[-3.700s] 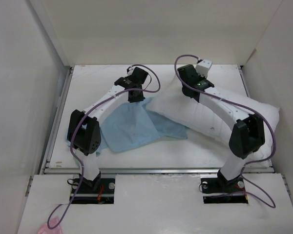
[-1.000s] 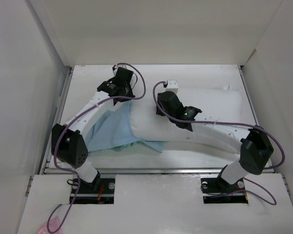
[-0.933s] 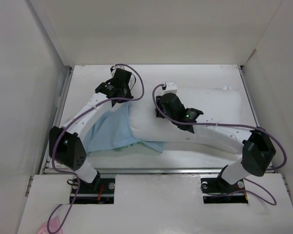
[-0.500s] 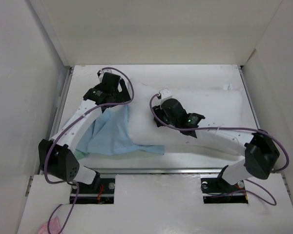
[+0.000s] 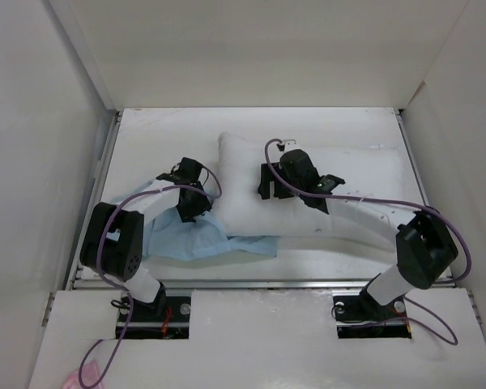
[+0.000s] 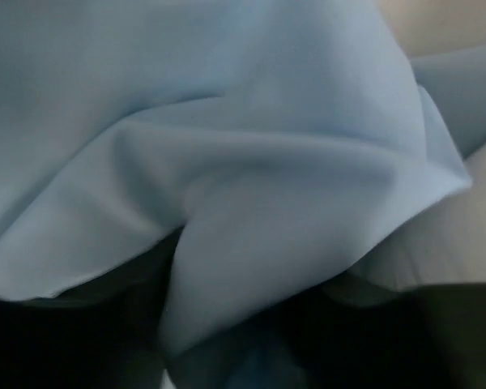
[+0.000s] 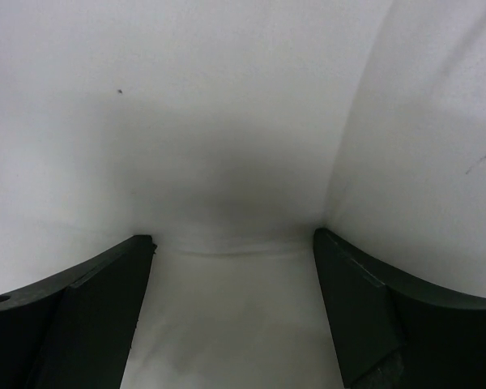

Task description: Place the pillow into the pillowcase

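Note:
The white pillow (image 5: 348, 174) lies across the middle and right of the table. Its cloth also fills the right wrist view as the pillow (image 7: 227, 121). My right gripper (image 5: 265, 182) rests on the pillow's left half. It is open, and between the two fingertips of the right gripper (image 7: 231, 237) there is only white fabric. The pale blue pillowcase (image 5: 186, 243) lies crumpled at the near left, tucked against the pillow's near-left edge. My left gripper (image 5: 193, 204) is down on it. Folds of the pillowcase (image 6: 267, 162) cover the left wrist view and hide the fingers.
White walls (image 5: 57, 162) close in the table on the left, back and right. A metal rail (image 5: 259, 283) runs along the near edge. A purple cable (image 5: 373, 201) trails along the right arm. A pink scrap (image 5: 71, 378) lies outside, near left.
My left gripper came from the far left corner down and nearer, onto the pillowcase. The right gripper shifted left and nearer on the pillow and opened wider. The pillowcase is more bunched.

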Controlling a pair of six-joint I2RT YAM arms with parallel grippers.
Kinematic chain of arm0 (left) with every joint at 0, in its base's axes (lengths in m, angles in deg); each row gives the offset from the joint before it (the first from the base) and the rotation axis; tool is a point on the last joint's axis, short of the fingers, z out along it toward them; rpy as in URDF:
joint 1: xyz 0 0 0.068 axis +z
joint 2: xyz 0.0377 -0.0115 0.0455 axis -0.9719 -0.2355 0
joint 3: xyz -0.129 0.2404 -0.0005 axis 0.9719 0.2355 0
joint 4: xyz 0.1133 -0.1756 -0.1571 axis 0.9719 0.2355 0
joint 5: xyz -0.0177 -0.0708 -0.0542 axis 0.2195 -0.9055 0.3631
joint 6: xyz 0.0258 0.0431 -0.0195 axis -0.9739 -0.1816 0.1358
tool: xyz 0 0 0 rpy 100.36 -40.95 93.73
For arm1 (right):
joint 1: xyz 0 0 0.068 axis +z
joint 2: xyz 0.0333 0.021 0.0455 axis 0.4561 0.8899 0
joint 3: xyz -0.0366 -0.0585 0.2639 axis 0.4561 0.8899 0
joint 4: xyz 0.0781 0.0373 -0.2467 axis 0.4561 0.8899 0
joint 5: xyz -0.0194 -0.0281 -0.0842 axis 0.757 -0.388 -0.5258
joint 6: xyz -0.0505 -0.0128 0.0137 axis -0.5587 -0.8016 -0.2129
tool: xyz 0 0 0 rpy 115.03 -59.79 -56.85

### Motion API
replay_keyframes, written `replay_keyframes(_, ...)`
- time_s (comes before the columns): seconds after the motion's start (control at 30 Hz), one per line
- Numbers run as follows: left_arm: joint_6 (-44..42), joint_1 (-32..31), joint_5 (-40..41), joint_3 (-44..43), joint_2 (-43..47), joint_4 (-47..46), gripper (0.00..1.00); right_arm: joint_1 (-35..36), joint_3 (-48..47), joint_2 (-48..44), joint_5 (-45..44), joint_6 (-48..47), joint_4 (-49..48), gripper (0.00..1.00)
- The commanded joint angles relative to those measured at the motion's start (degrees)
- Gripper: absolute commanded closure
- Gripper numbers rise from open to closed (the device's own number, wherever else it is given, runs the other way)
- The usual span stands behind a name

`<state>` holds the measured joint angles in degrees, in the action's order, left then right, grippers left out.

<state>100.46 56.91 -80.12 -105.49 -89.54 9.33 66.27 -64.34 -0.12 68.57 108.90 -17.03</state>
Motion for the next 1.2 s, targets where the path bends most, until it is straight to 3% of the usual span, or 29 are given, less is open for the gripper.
replay_keyframes(0.0,0.52,-0.31,-6.23,0.81,-4.25,-5.87,0.61,-2.56,4.03,6.4,-3.5,3.6,19.48,0.13)
replay_keyframes(0.1,0.52,-0.31,-8.09,-1.47,-10.21,-8.35,0.84,-4.06,2.26,10.27,-8.16,6.33,20.54,0.19)
replay_keyframes(0.13,0.0,-0.31,-8.09,-2.44,-11.89,-9.57,1.0,-4.94,0.78,10.98,-8.87,6.33,20.54,0.23)
replay_keyframes(0.17,-0.01,-0.31,-7.39,-6.1,-13.56,-9.59,1.0,-4.95,0.07,12.03,-9.75,7.03,20.54,0.28)
replay_keyframes(0.27,-1.06,-0.31,-5.98,-14.19,-20.86,-8.98,1.0,-8.98,-4.23,14.4,-12.31,7.56,19.83,0.31)
replay_keyframes(0.37,-3.43,-0.31,-5.45,-27.46,-27.98,-8.19,1.0,-13.98,-9.93,16.07,-17.83,6.95,18.78,0.31)
replay_keyframes(0.5,-7.12,0.22,-1.34,-53.08,-37.21,-0.9,1.0,-19.88,-17.07,17.66,-20.65,3.8,12.57,0.31)
replay_keyframes(0.6,-10.11,0.74,-1.32,-60.61,-39.07,1.66,1.0,-20.41,-19.89,17.14,-26.37,-0.95,9.21,0.28)
replay_keyframes(0.63,-10.73,1.35,-1.32,-61.67,-39.07,1.66,0.93,-20.41,-20.5,16.35,-26.37,-3.14,7.63,0.27)
replay_keyframes(0.67,-11.34,1.36,-1.32,-61.68,-37.07,1.66,0.59,-19.81,-20.51,15.65,-25.67,-4.29,6.83,0.27)
replay_keyframes(0.7,-12.57,1.36,-1.32,-61.68,-35.83,0.79,0.32,-18.75,-17.64,14.95,-23.67,-5.35,5.69,0.27)
replay_keyframes(0.73,-13.1,1.36,-1.32,-59.42,-32.86,0.26,0.18,-17.79,-15.87,13.37,-23.04,-6.58,3.42,0.25)
replay_keyframes(0.8,-13.63,1.89,-0.79,-56.95,-29.7,-0.26,0.04,-13.76,-12.7,12.04,-22.33,-7.11,2.78,0.25)
replay_keyframes(0.93,-14.68,1.89,-0.18,-48.7,-20.72,-1.66,0.0,-3.23,-6.11,10.19,-22.85,-7.11,5.84,0.24)
replay_keyframes(1.03,-14.17,2.41,-0.18,-42.36,-15.71,-2.73,0.0,2.68,-5.04,7.83,-18.39,-5.37,9.53,0.24)
replay_keyframes(1.17,-13.37,3.55,-0.18,-42.35,-15.16,-2.21,0.0,3.84,-0.91,1.24,-15.38,-2.9,14.11,0.23)
